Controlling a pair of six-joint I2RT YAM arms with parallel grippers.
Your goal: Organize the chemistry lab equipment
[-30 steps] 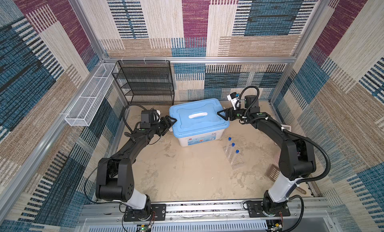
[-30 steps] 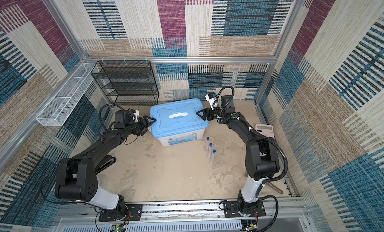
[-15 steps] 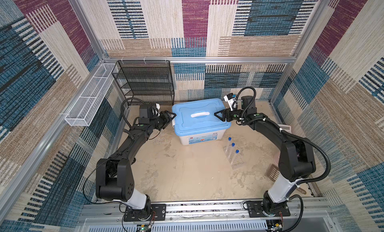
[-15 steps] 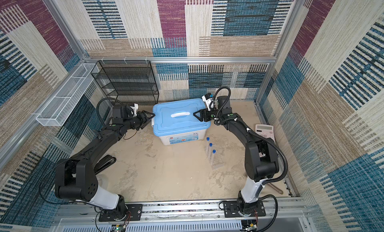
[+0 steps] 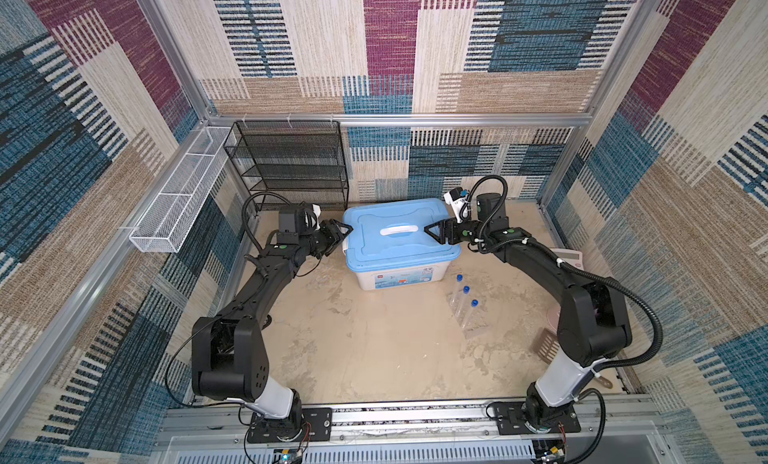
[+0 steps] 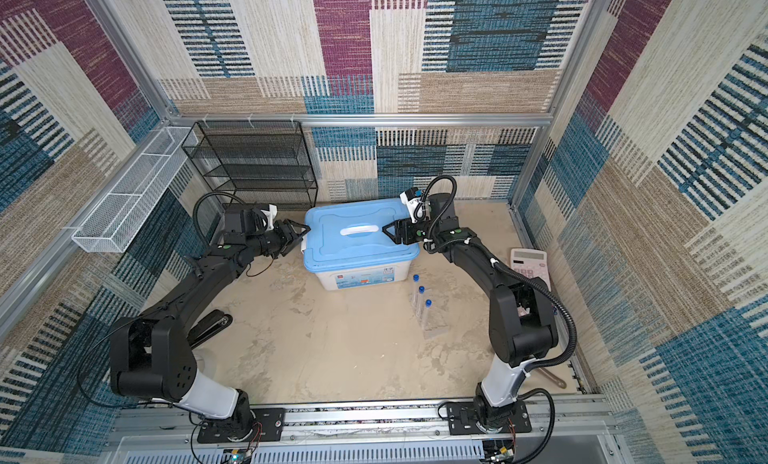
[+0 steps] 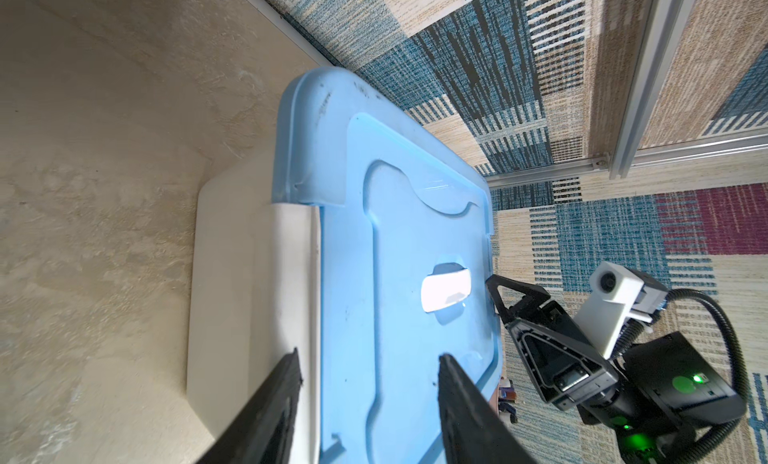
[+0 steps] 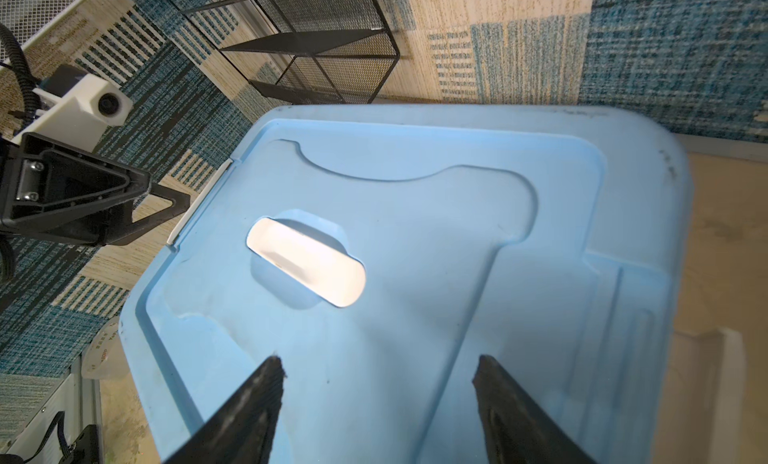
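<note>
Three clear blue-capped tubes [image 5: 463, 302] [image 6: 419, 302] lie side by side on the sandy table, right of a white storage box with a blue lid [image 5: 399, 242] [image 6: 357, 237] and white handle. My left gripper [image 5: 343, 229] [image 6: 301, 231] [image 7: 368, 370] is at the lid's left edge. One finger is beside the white latch [image 7: 291, 275] and the other is over the lid top; whether they press on it does not show. My right gripper [image 5: 432, 231] [image 6: 388, 231] [image 8: 378, 370] hovers open over the lid's right part, holding nothing.
A black mesh shelf [image 5: 291, 167] stands at the back left, behind the box. A white wire basket [image 5: 178, 204] hangs on the left wall. A pink calculator [image 6: 530, 260] lies by the right wall. A dark long-handled tool [image 6: 208, 323] lies under the left arm.
The right gripper moved slightly left over the lid. The left gripper's jaws narrowed as it reached the lid's left edge. The box shifted slightly right.
</note>
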